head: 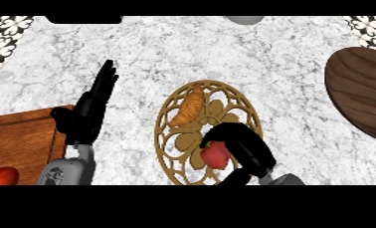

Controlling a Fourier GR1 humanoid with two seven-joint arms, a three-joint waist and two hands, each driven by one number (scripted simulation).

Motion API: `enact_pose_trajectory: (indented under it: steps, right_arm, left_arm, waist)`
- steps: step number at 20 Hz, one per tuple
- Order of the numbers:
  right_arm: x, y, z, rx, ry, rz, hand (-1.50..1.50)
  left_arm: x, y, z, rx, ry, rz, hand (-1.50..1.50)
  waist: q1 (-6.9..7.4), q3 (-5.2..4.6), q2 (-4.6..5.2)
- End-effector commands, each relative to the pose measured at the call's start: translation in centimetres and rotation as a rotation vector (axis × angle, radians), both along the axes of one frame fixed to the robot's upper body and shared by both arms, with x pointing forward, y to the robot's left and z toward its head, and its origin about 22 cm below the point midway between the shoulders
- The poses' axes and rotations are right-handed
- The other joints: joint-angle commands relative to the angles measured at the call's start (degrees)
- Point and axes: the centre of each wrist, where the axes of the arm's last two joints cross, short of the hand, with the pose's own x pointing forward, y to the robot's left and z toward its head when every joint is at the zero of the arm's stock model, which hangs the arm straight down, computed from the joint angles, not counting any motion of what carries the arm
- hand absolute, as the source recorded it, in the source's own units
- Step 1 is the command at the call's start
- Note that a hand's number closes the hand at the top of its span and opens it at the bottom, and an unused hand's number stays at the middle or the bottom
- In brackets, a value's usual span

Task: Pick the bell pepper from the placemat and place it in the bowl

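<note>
One bell pepper in right hand

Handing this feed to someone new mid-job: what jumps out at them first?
The right hand curled round the red bell pepper at the near end of the gold openwork placemat, mid-counter. A croissant lies on the mat's far part, and the dark wooden bowl sits at the right edge.

The left robot hand stands open near the table's left edge, fingers straight and pointing toward the far edge, its grey forearm coming in from the near edge. The right robot hand, by the near edge, curls round the bell pepper.
</note>
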Motion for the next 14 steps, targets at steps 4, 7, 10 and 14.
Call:
enact_pose_trajectory:
  steps: [4, 7, 10, 14]
  right_arm:
    - [-2.3, 1.8, -1.4, -0.001, 0.005, 0.081, 1.5]
    - [-2.4, -5.2, -1.2, 0.081, 0.076, 0.03, 1.5]
    - [-5.7, -13.6, -1.2, 0.11, 0.182, -0.014, 1.5]
    - [-8.3, -20.6, 1.7, 0.173, 0.188, -0.002, 1.5]
  left_arm:
    - [0.2, -0.2, -1.1, 0.011, -0.021, -0.013, 0.0]
    - [0.3, 0.3, -0.4, 0.006, 0.003, 0.002, 0.0]
    - [-0.7, 0.6, -1.3, -0.008, 0.008, 0.039, 0.0]
    - [-0.9, 2.0, -0.9, 0.013, -0.001, 0.034, 0.0]
  waist:
    - [-0.04, 0.34, 0.36]
    - [-0.59, 0.36, 0.34]
    - [-3.07, 0.37, 0.17]
    - [-2.27, 0.32, 0.08]
